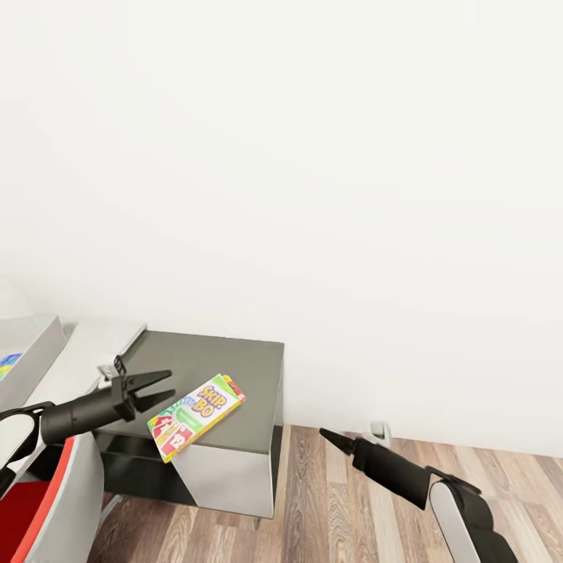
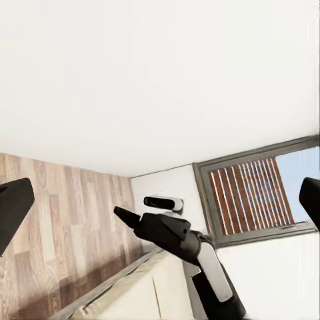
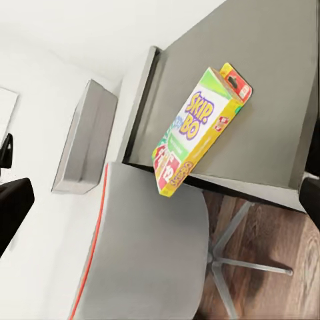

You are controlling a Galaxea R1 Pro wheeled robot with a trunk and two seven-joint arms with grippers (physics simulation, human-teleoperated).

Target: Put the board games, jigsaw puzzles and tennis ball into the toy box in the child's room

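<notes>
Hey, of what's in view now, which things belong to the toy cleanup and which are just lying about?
Belongs to the job:
Skip-Bo game box, overhanging the grey table edge
left gripper, open beside it

Just lying about:
chair
window blinds
wood floor

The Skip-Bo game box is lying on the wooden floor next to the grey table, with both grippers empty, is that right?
Not quite. The Skip-Bo box lies on the grey table, overhanging its front edge, not on the floor; the head view shows this. The left gripper and right gripper are indeed empty.
</notes>
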